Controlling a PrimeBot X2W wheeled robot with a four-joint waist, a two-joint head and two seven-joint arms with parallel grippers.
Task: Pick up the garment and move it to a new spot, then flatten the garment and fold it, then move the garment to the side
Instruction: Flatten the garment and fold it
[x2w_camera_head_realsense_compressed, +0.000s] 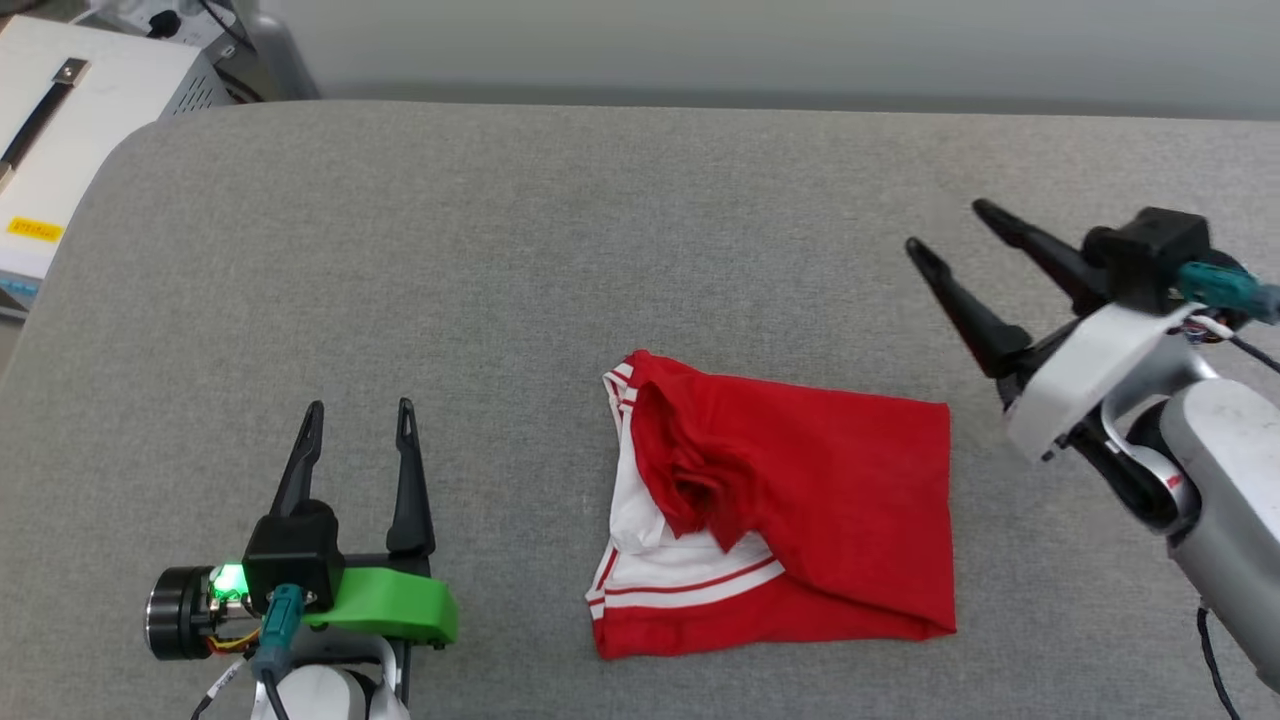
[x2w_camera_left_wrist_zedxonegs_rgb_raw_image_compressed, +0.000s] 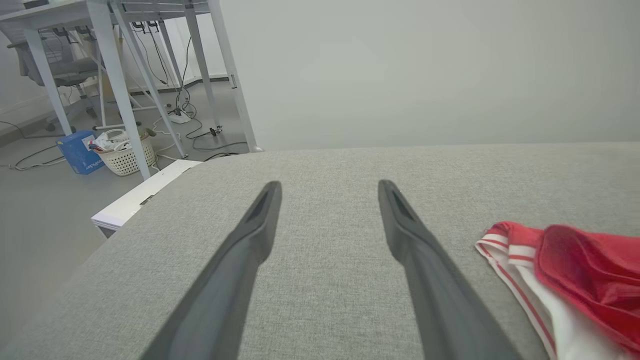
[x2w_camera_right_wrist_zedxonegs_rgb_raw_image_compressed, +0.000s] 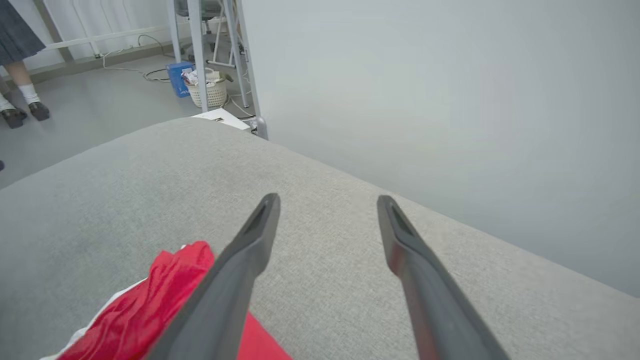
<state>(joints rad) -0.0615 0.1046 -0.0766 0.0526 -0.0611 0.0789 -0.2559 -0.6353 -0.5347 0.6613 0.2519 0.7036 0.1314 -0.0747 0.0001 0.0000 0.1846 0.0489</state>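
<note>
A folded red jersey (x2w_camera_head_realsense_compressed: 820, 500) lay on the grey table (x2w_camera_head_realsense_compressed: 500, 250). My left pincer (x2w_camera_head_realsense_compressed: 360, 410) and right pincer (x2w_camera_head_realsense_compressed: 948, 225) flanked it, both gaping, empty.

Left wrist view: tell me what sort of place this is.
Probably a lab or office workroom, not a home: metal-legged desks with an office chair behind, cables trailing over the bare floor, and a white basket of clutter beside a blue box.

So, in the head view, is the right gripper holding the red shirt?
No, the right gripper is open and stands apart from the garment, which lies on the grey surface.
</note>
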